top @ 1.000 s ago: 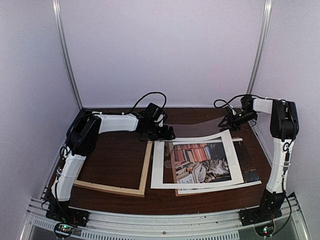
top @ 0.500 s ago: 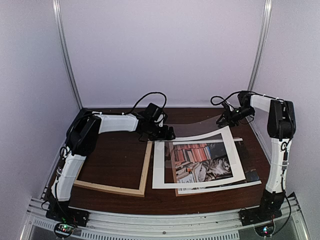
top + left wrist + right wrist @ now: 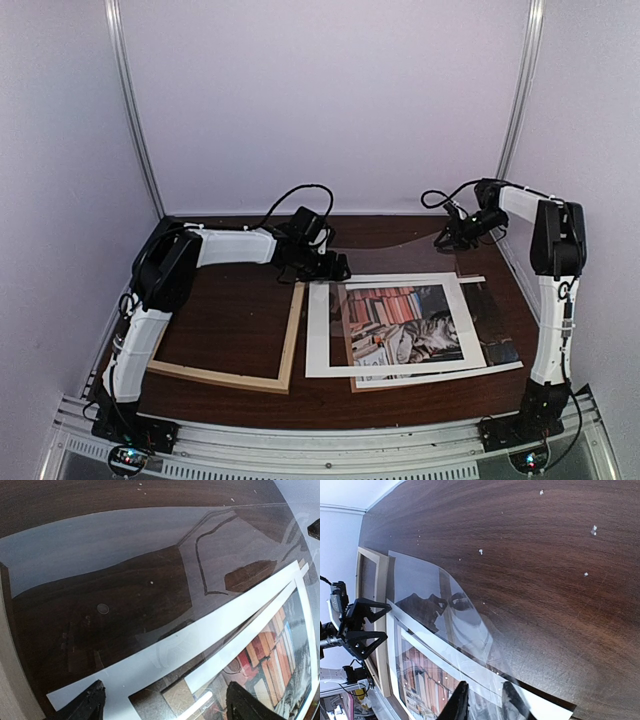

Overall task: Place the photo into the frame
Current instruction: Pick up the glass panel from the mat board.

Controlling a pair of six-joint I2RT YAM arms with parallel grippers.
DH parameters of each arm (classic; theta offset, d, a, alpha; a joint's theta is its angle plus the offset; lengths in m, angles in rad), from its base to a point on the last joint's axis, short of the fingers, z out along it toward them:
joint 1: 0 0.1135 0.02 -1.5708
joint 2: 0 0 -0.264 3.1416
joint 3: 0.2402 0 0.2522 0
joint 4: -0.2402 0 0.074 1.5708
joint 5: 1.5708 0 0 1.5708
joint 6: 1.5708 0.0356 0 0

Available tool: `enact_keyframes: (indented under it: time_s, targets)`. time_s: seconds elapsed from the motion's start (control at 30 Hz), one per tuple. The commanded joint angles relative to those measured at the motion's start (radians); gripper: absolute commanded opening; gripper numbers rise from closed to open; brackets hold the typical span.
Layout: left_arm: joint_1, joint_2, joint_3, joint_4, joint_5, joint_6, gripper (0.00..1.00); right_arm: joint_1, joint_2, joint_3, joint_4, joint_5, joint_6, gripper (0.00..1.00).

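Observation:
The photo (image 3: 400, 325), a cat with red-orange books and a wide white border, lies flat at the table's centre right. The frame (image 3: 230, 345) of pale wood lies to its left. My right gripper (image 3: 452, 237) is closing on the far right corner of a clear sheet (image 3: 390, 255), which is raised above the photo's far edge. In the right wrist view my gripper (image 3: 485, 705) is closing on the sheet (image 3: 435, 595) above the photo (image 3: 420, 680). My left gripper (image 3: 335, 268) is open and empty at the frame's far right corner, over the photo's white border (image 3: 200, 635).
A brown backing board (image 3: 350, 384) lies under the photo and shows at its near left corner. The frame's strip shows in the left wrist view (image 3: 7, 655) and the right wrist view (image 3: 382, 580). Walls close in the table's back and sides.
The photo's far right corner, lifted before, has dropped flat. My right gripper has moved slightly back. The left arm has not moved.

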Motion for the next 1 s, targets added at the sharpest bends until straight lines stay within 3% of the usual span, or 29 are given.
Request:
enact_keyframes:
  time_s: [0.0,0.23,0.6,0.97]
  targets:
    - [0.000,0.056,-0.065,-0.176,0.007,-0.013,0.84,0.007,-0.003,0.014,-0.023,0.012,-0.017,0.21]
    - [-0.001,0.029,-0.072,-0.128,0.035,0.019,0.86,0.008,-0.110,-0.061,-0.005,0.033,-0.009,0.00]
    - [-0.001,-0.248,-0.055,-0.092,0.114,0.282,0.93,0.025,-0.441,-0.147,-0.036,0.074,-0.008,0.00]
    - [-0.001,-0.457,0.019,-0.265,0.231,0.718,0.97,0.174,-0.718,-0.145,-0.180,0.134,-0.097,0.00]
